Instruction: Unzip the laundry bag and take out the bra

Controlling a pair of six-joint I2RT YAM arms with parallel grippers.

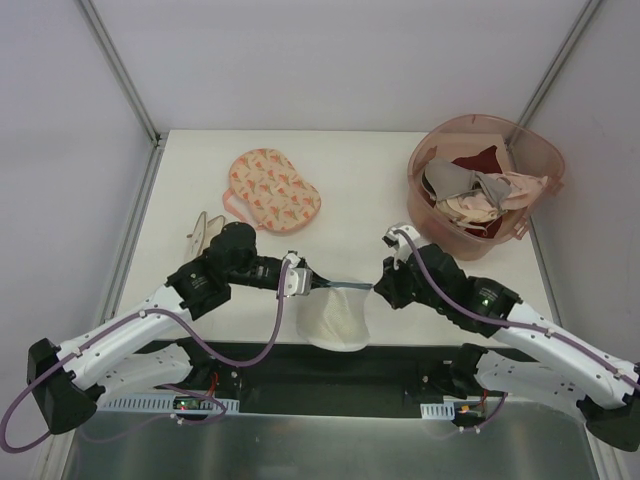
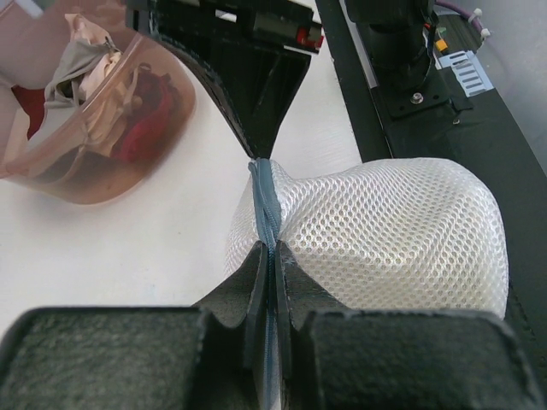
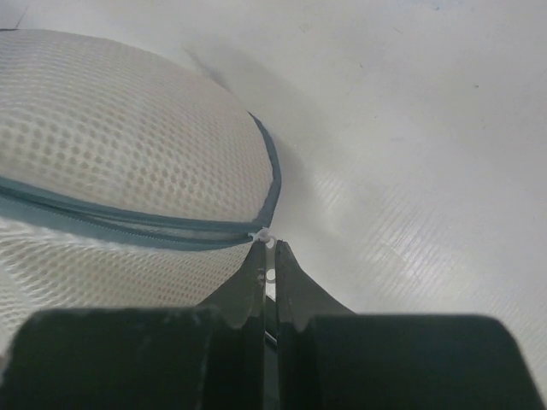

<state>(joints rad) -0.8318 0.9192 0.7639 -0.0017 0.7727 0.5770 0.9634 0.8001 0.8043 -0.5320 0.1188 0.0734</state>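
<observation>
At the table's (image 1: 200, 170) near edge, the left gripper (image 1: 316, 285) pinches the laundry bag (image 1: 333, 318) by its zipper rim (image 2: 263, 192), and the right gripper (image 1: 376, 288) clamps the white pull tab (image 3: 263, 233). The zip looks shut, so next comes letting go of the tab. The bra is unseen.

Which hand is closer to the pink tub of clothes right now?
Right. The right hand pinches one end of the mesh bag, just left of the tub; the left hand grips its other end, farther left.
</observation>
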